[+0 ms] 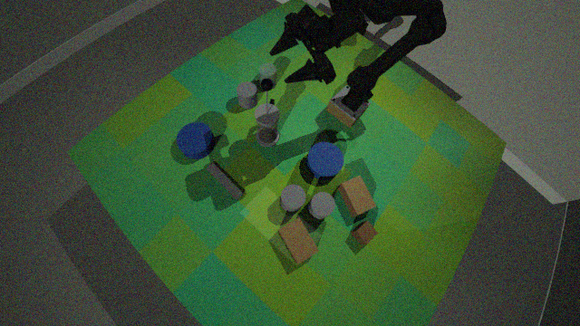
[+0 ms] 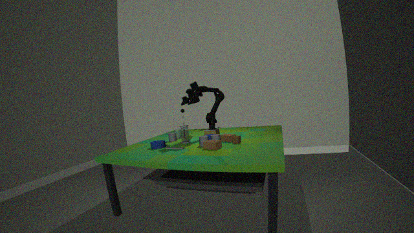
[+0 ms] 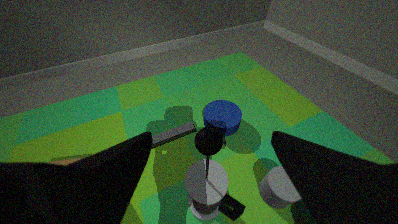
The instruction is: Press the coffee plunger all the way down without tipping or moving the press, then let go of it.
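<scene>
1. Coffee press stands upright left of centre in the top view, on the green-patchwork tabletop; in the wrist view it sits at bottom centre. Clear-walled body, pale lid, thin rod rising to a dark ball knob — plunger looks fully raised.
2. Handling, as a judgement: tall, narrow, probably light and glass-like, so any sideways load at the knob could tip or slide it. The rod is slender; push straight down its axis. The knob is round and likely slippery — best taken hold of there, squarely, or pressed from above.
3. End effector is spread wide with nothing between its fingers; the knob shows between the two dark fingers in the wrist view. In the exterior view the knob hangs just below the end effector, not touching.
4. Neighbours: two grey cylinders just upper left of the press, a blue disc to the left, another to the lower right, brown blocks further down.
</scene>
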`<act>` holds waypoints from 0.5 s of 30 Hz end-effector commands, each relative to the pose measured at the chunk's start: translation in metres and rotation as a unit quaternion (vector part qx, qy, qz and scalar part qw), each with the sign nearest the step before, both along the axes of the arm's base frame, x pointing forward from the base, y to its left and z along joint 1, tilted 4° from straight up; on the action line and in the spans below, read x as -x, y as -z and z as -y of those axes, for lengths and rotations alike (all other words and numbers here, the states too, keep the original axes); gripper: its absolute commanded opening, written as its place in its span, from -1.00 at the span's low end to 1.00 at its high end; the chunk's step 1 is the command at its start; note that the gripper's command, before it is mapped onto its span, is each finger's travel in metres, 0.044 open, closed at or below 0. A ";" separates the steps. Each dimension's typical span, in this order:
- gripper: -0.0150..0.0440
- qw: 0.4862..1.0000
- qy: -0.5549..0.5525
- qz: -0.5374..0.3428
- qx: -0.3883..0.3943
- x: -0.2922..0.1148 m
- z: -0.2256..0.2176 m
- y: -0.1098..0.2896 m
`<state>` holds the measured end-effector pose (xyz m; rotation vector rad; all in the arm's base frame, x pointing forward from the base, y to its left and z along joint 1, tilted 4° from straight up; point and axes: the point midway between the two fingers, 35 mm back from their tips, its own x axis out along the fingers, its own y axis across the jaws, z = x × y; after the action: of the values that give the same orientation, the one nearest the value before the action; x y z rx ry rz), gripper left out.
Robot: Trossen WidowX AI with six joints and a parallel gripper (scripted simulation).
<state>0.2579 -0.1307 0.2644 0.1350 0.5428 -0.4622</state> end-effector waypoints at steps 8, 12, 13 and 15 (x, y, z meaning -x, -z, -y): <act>1.00 1.000 -0.001 -0.009 0.001 -0.001 0.000 0.028; 1.00 1.000 -0.001 -0.009 0.001 -0.006 0.003 0.031; 1.00 1.000 -0.001 -0.009 0.001 -0.007 0.003 0.032; 1.00 1.000 -0.001 -0.008 0.001 -0.009 0.005 0.034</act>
<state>0.2638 -0.1328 0.2386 0.1309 0.5450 -0.4616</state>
